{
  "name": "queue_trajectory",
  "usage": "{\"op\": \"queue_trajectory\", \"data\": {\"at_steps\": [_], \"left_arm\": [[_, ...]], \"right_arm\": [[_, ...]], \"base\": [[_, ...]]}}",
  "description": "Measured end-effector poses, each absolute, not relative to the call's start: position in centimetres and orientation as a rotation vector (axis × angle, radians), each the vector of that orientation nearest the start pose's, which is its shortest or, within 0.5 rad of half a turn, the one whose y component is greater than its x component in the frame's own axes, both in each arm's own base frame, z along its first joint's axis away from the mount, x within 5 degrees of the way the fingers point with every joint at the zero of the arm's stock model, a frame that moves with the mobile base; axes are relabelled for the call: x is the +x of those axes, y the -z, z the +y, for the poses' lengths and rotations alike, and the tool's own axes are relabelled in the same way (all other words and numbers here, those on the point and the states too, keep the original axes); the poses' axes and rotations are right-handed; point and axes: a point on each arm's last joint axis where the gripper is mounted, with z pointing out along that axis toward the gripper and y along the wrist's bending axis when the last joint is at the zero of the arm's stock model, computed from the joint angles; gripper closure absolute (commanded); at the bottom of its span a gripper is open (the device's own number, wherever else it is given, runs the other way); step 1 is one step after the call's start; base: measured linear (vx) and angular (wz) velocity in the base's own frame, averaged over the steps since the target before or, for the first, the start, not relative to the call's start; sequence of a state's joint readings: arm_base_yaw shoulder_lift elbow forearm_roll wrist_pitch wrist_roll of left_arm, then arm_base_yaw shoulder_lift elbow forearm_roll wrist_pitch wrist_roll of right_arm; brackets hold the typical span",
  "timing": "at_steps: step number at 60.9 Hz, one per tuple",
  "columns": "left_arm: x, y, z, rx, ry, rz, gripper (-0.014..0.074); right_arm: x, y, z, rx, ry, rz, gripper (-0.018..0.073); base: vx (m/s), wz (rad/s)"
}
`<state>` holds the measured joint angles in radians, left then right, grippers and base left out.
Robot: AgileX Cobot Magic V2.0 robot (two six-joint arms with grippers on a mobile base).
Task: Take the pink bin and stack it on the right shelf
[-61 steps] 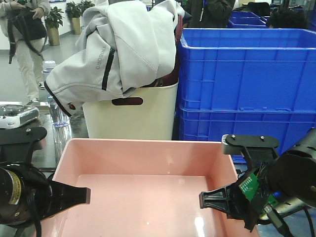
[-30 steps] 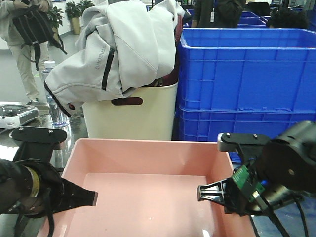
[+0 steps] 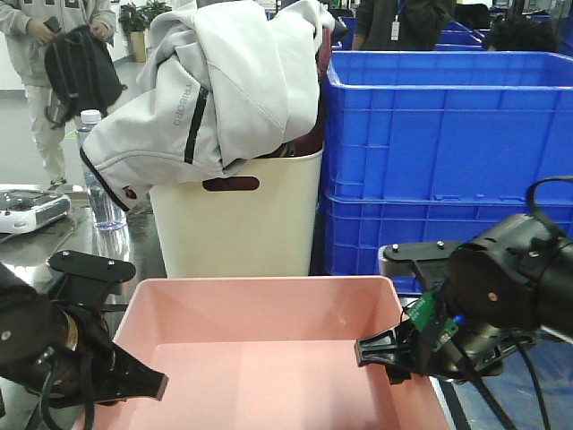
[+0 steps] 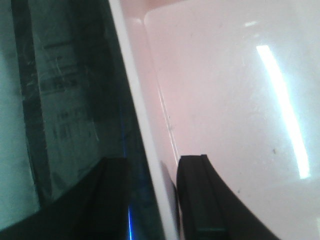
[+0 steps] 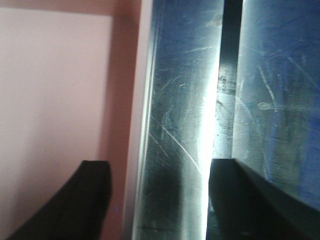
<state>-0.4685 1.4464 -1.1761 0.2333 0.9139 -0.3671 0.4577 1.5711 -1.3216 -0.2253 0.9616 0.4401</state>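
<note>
Pink bin (image 3: 269,358) sits lower centre of the front view, in front of the cream bin (image 3: 242,224) and blue crates (image 3: 448,134). Left gripper (image 4: 152,165): jaws open, straddling the bin's left rim. Right gripper (image 5: 160,167): jaws open, straddling the right rim, not clamped. Dark reflective shelf top (image 4: 75,100) with a black tape line shows beside the left rim.

The pink bin (image 3: 269,354) — left gripper (image 3: 124,387) and right gripper (image 3: 394,351) at its side walls.
</note>
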Motion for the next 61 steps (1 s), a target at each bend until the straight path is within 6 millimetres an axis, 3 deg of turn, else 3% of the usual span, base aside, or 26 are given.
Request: {"op": "queue_trajectory", "data": {"at_steps": [11,19,28,35,45,52,61], "left_arm": [[25.2,-34.4,-11.3,0.31,0.066,2.551,0.0126],[21.8,-37.9,-10.2,0.39,0.157,2.447,0.0131],[16.7,-40.0,-8.7,0.537,0.265,2.309,0.0132],[12.7,-39.3,-7.7,0.686,0.341,2.217,0.0132],[7.3,-36.3,-6.3,0.873,0.428,2.069,0.0132],[5.5,-33.9,-5.5,0.892,0.438,2.031,0.0153],[4.5,-31.3,-5.0,0.882,0.437,2.027,0.0311]], "right_arm": [[27.8,-34.6,12.4,-0.216,-0.049,2.526,-0.0032],[24.7,-37.7,12.2,-0.328,-0.091,2.425,-0.0025],[20.3,-38.1,11.8,-0.486,-0.128,2.34,-0.0024],[17.1,-37.3,10.7,-0.579,-0.152,2.276,-0.0024],[13.2,-34.7,8.4,-0.646,-0.167,2.241,-0.002],[11.0,-32.4,6.8,-0.653,-0.165,2.251,0.0034],[9.4,-29.8,5.5,-0.686,-0.149,2.255,0.0218]], "base": [[0.0,0.0],[0.0,0.0],[0.0,0.0],[0.0,0.0],[0.0,0.0],[0.0,0.0],[0.0,0.0]]}}
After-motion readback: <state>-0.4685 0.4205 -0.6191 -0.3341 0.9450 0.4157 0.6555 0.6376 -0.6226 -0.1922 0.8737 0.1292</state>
